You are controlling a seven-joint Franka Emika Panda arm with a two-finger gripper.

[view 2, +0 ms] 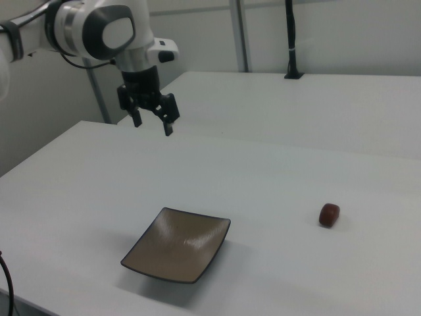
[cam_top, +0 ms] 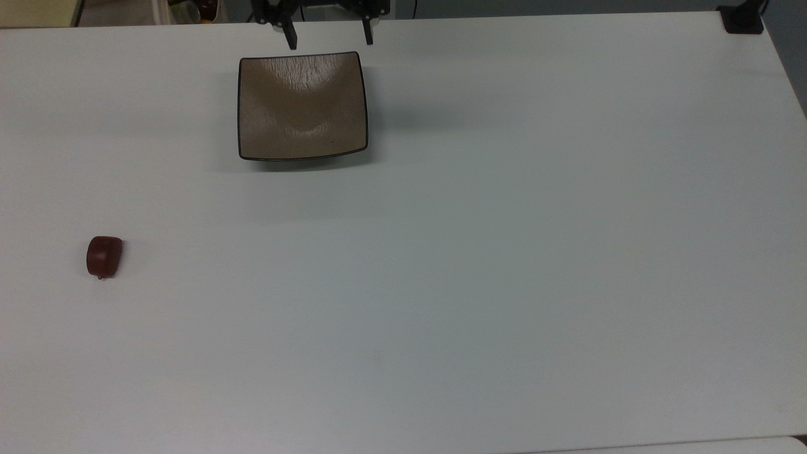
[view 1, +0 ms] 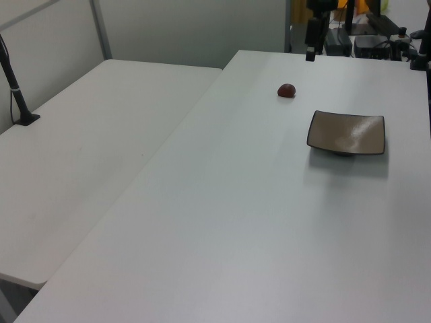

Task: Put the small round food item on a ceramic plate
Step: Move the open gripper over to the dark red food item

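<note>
While the gripper (view 2: 151, 121) hangs high beyond the ceramic plate (view 2: 176, 253), fingers (view 2: 168, 125) spread apart and holding nothing, the approach step is in hand. The small round food item (view 2: 329, 214) lies on the white surface (view 2: 283, 178), well apart from the plate. Next move: travel across and descend over it. Open room lies between both; the plate is near the table's edge.
</note>
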